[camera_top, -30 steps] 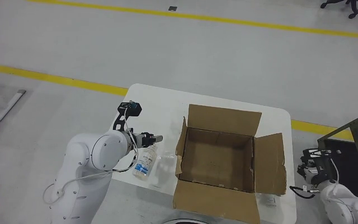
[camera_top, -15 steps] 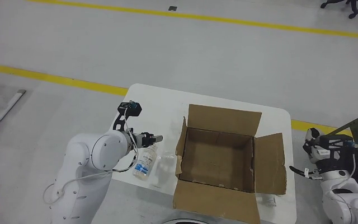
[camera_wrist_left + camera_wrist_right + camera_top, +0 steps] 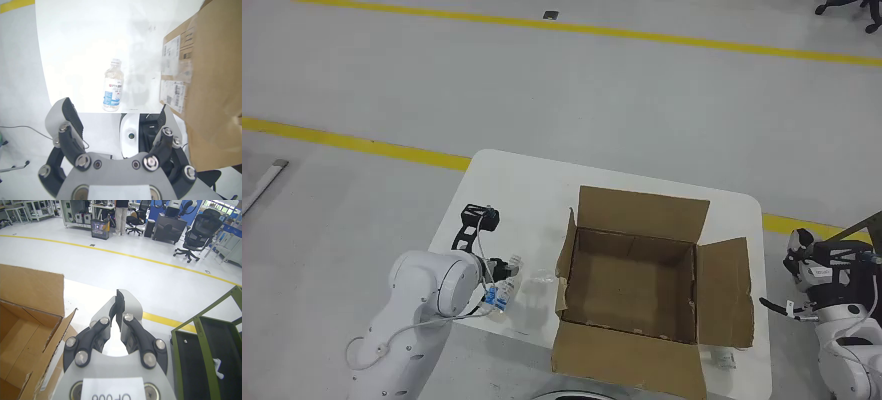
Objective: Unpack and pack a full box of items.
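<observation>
An open cardboard box (image 3: 634,283) stands on the white table (image 3: 532,190), its inside bare in the top view. A clear bottle (image 3: 113,91) with a blue and white label lies on the table to the left of the box (image 3: 208,85), close to the table's front edge. My left gripper (image 3: 116,113) hangs open just short of the bottle's base, apart from it; from above, this gripper (image 3: 510,266) sits over the bottle (image 3: 499,297). My right gripper (image 3: 118,303) is shut on nothing, beside the box's right flap (image 3: 56,336) at the table's right edge.
A blurred clear thing (image 3: 136,85) lies between the bottle and the box. A small pale item (image 3: 723,356) rests by the box's front right corner. A green cart (image 3: 208,351) stands right of the table. The table's far left part (image 3: 512,185) is bare.
My left arm has drawn back and sunk toward the table's front edge, its gripper now lower over the bottle. The right arm rose a second ago, then held still.
</observation>
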You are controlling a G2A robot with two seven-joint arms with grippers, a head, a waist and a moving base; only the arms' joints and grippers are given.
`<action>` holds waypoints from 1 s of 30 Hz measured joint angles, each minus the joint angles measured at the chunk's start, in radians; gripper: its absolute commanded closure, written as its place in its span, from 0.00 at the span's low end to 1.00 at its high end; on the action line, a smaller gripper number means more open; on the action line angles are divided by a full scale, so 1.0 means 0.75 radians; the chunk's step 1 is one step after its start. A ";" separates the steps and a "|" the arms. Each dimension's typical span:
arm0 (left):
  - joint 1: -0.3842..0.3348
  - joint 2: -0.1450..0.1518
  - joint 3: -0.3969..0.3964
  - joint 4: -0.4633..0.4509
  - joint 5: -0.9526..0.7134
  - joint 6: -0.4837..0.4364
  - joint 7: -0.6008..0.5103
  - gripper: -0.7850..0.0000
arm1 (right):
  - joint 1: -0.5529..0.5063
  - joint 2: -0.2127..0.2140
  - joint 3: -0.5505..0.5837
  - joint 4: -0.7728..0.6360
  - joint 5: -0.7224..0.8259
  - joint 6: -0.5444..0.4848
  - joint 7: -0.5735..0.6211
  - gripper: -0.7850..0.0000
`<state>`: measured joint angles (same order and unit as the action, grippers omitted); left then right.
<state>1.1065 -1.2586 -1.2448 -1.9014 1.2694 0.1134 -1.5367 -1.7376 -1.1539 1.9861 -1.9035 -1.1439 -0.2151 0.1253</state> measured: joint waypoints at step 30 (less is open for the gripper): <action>-0.001 0.019 0.077 0.334 0.071 -0.319 0.127 0.00 | 0.012 0.001 -0.017 0.004 -0.050 -0.018 -0.015 1.00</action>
<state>1.1059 -1.2443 -1.1868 -1.6512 1.3226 -0.1259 -1.4416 -1.7284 -1.1534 1.9732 -1.9005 -1.1817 -0.2290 0.1140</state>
